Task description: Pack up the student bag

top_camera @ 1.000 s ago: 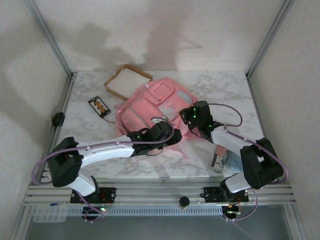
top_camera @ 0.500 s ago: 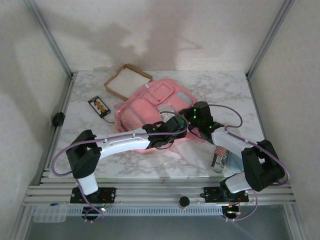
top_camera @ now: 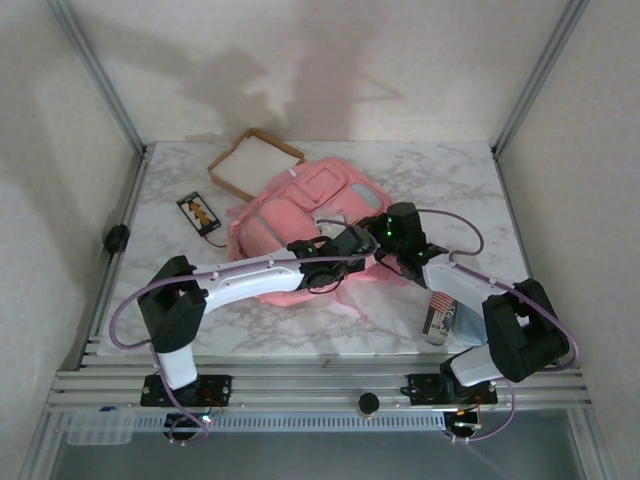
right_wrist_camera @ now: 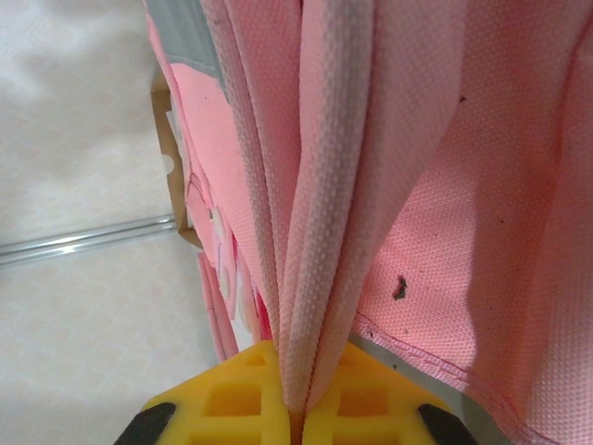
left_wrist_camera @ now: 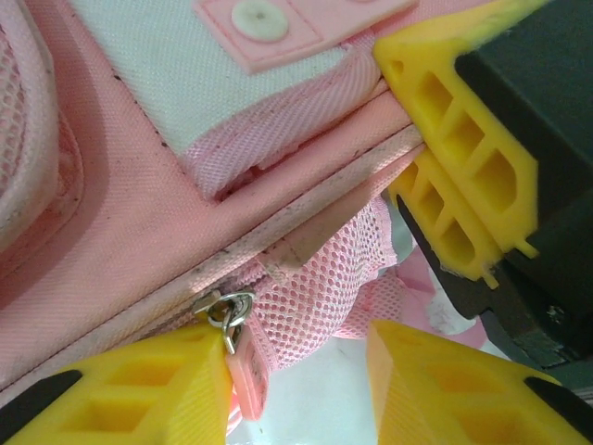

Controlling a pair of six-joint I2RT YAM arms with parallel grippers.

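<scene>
The student bag (top_camera: 290,205), pink with a pale panel, lies mid-table. My left gripper (top_camera: 358,245) reaches across it to its right edge. In the left wrist view the left gripper (left_wrist_camera: 298,371) is open over pink mesh (left_wrist_camera: 324,287) and a zip seam. A pink zipper pull (left_wrist_camera: 243,375) on a metal ring (left_wrist_camera: 227,311) rests against the left finger, not pinched. My right gripper (top_camera: 380,250) is shut on a fold of the bag's fabric (right_wrist_camera: 324,232), clamped between its yellow fingers (right_wrist_camera: 241,403). Those right fingers (left_wrist_camera: 463,167) also appear close by in the left wrist view.
A shallow cardboard box (top_camera: 255,163) with a white inside sits behind the bag. A phone (top_camera: 199,212) with a cable lies to the bag's left. A stars-and-stripes can (top_camera: 437,315) lies by the right arm. Metal frame posts flank the table.
My left arm has moved only a little at the bag's right edge, next to the right gripper, and its jaws have narrowed. The right gripper has kept its hold.
</scene>
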